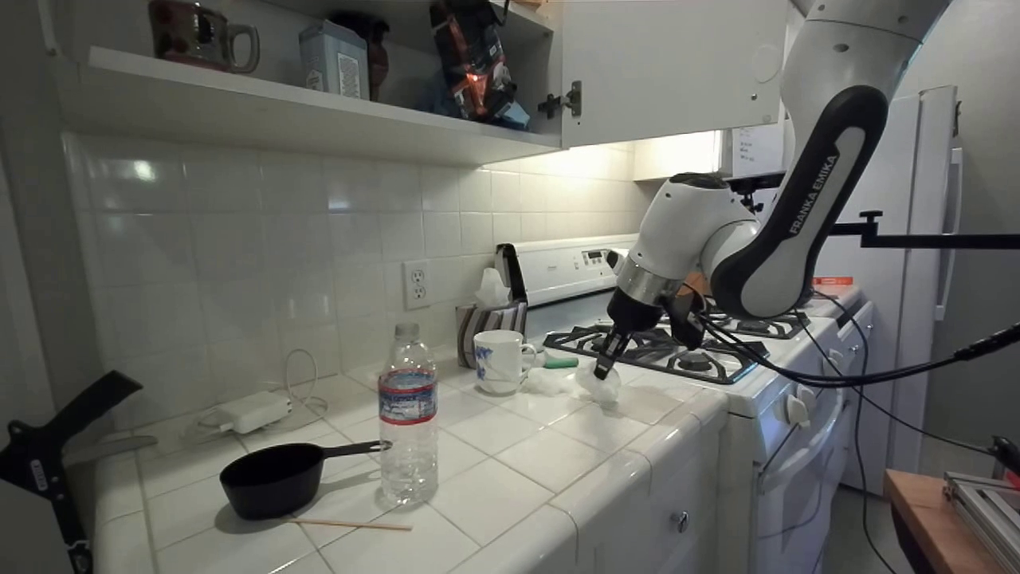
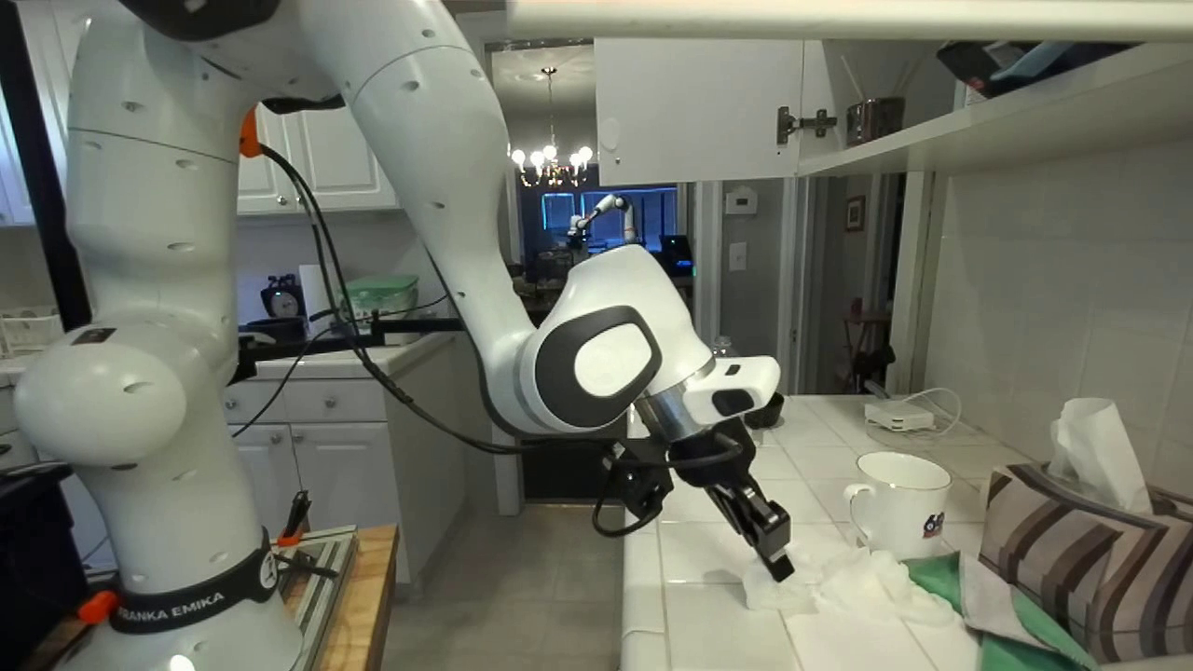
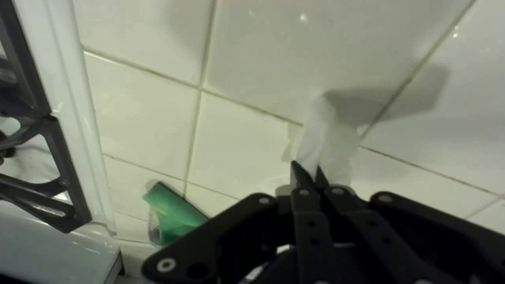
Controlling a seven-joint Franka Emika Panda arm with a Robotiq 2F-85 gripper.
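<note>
My gripper points down at the tiled counter, its fingers nearly together on a thin white tissue. The tissue hangs from the fingertips, low over the tiles or touching them; I cannot tell which. The gripper and tissue also show in both exterior views, with the fingertips pinching the tissue. More crumpled white tissue lies beside it. A white mug stands close behind. A green packet lies nearby, between the tissue and a striped tissue box.
A stove with black grates adjoins the counter. A plastic bottle, a small black pan, a thin wooden stick and a white adapter are farther along. An open cabinet hangs above, its door open.
</note>
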